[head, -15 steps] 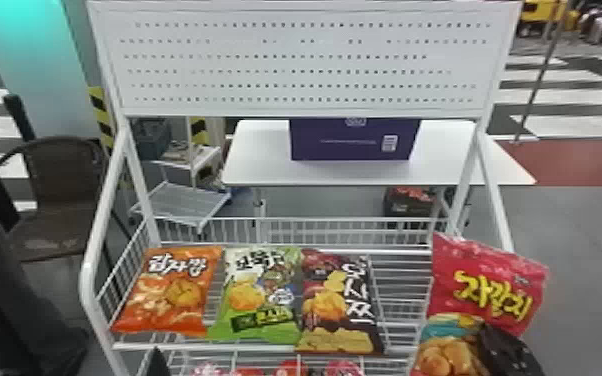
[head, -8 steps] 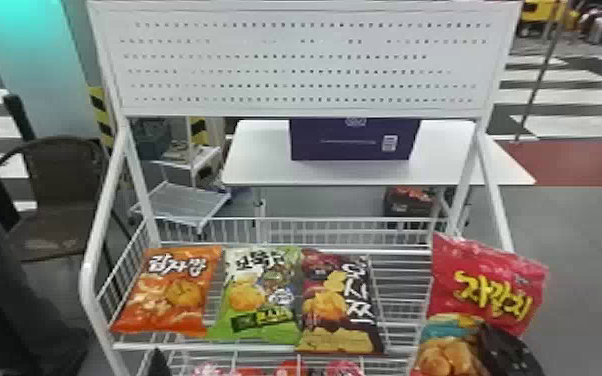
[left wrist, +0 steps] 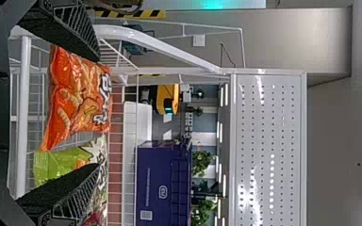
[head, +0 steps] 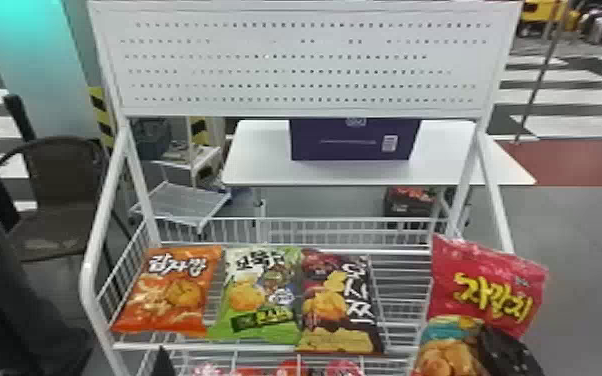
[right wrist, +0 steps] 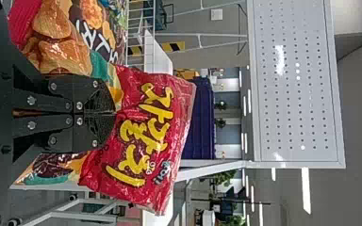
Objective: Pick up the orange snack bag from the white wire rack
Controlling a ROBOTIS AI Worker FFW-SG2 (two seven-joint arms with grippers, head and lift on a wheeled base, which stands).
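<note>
"Change?"
"Slight. Left gripper edged toward 3 o'clock, fingers wide. Orange snack bag unmoved, 8 o'clock on white wire rack."
"Right gripper?"
"Closed, 4 o'clock. Left's likely lining up; grasp to come."

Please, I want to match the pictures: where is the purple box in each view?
Head view: the purple box is on the white table, behind the wire rack.
Left wrist view: it is past the rack's wire back, beyond the orange snack bag.
Right wrist view: it is partly hidden behind the red bag.
Shared landmark: the white perforated panel.
</note>
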